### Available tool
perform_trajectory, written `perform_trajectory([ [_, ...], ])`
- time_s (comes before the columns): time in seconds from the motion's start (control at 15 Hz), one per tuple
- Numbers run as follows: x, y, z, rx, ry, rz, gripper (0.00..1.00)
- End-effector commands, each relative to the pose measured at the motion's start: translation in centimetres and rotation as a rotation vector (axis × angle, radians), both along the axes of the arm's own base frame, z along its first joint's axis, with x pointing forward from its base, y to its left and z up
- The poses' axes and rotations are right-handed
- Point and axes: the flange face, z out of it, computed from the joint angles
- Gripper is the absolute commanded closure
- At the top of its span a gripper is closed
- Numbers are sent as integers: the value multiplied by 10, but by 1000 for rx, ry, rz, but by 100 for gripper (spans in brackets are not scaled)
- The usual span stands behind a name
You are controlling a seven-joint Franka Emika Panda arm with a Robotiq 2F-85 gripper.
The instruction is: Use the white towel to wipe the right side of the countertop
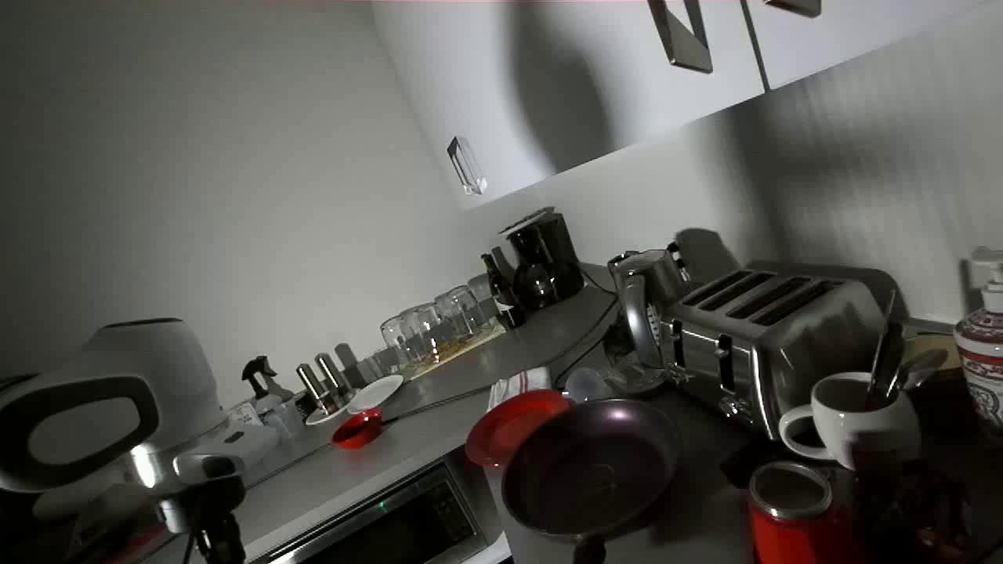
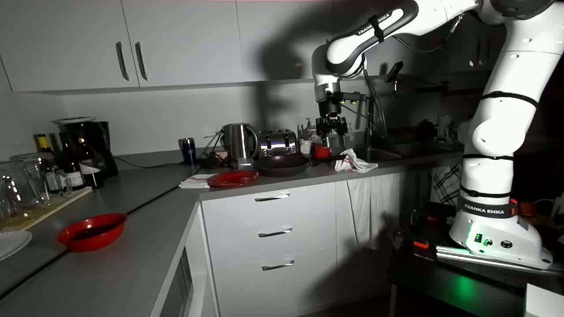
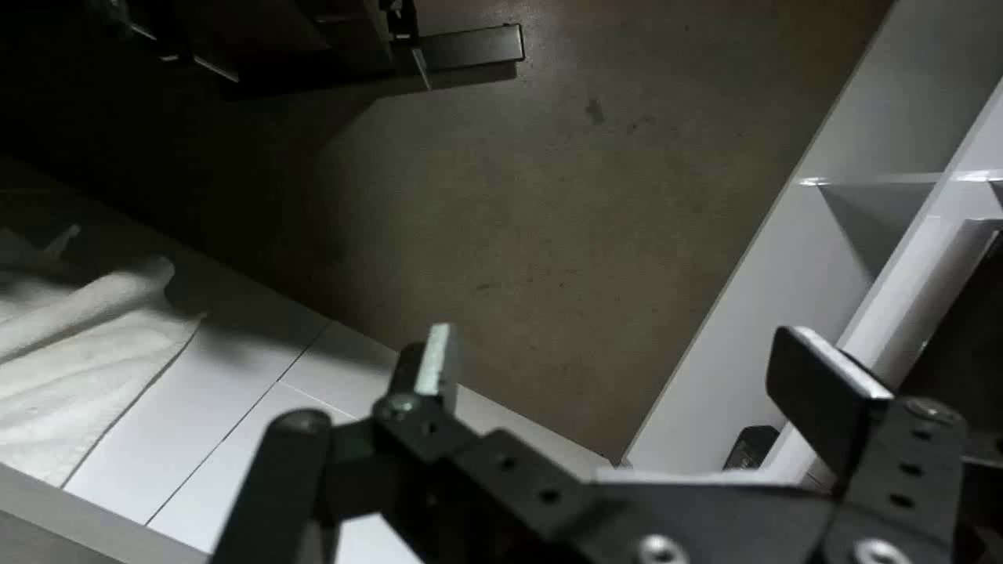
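There's your dark frying pan (image 2: 282,164), beside the red plate (image 2: 233,178) in both exterior views; steel kettle (image 2: 238,141) and toaster (image 2: 276,144) stand side by side behind! You've a black coffee maker (image 1: 546,254) beside a dark bottle (image 1: 502,291), and a red bowl (image 2: 98,242) near a white plate (image 2: 12,245).

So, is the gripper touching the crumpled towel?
Apart: in the wrist view, the gripper stands open, nothing at its fingertips; the crumpled towel lies lower in an exterior view.
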Motion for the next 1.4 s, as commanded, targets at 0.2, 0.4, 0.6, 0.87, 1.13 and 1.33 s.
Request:
perform_trajectory([
  [0.2,0,0,0,-1,0,0,0],
  [0.4,0,0,0,-1,1,0,0],
  [0.6,1,-1,0,-1,-5,1,0],
  [0.87,1,-13,-2,-29,-32,-5,0],
  [1.13,10,-43,-7,-71,-56,-47,0],
  [1.33,19,-76,-3,-101,-98,-98,0],
])
